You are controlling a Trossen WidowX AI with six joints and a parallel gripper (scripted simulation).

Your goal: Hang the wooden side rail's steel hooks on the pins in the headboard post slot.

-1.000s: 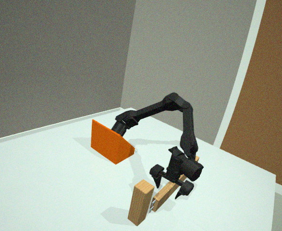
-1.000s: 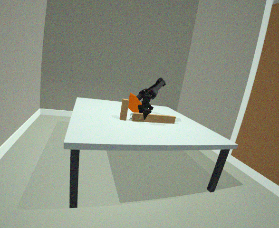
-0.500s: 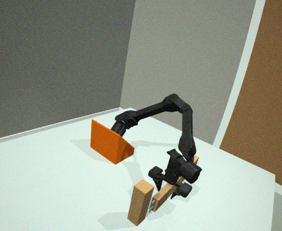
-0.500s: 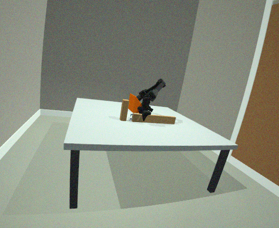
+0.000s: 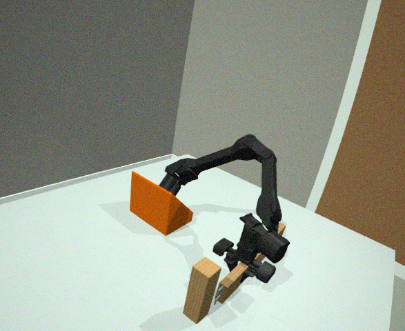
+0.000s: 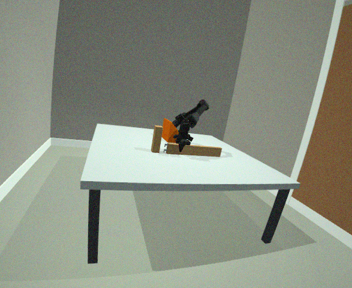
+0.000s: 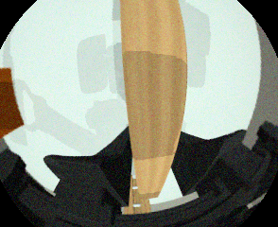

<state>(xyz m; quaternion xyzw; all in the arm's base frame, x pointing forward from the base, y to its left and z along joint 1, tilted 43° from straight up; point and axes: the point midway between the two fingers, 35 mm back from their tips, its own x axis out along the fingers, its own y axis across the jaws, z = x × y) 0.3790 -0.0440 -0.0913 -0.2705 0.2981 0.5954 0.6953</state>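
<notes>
The wooden side rail [image 5: 232, 278] [image 6: 204, 150] [image 7: 155, 104] stands on its long edge and looks level on the table. The steel hooks [image 5: 218, 293] [image 6: 165, 148] on its near end face the headboard post, across a small gap, outside the slot. The post [image 5: 200, 292] [image 6: 156, 139] stands upright; a strip of it shows at the bottom of the wrist view. My gripper [image 5: 239, 272] [image 6: 180, 149] [image 7: 144, 127] is shut on the rail, toward its hook end, with one finger on each side. The slot's pins cannot be made out clearly.
An orange wedge-shaped block [image 5: 148, 206] [image 6: 170, 133] [image 7: 4, 104] stands by the arm's base, behind the post and rail in the exterior view. The arm arches over from there to the rail. The white table [image 5: 70, 256] [image 6: 123, 170] bears everything.
</notes>
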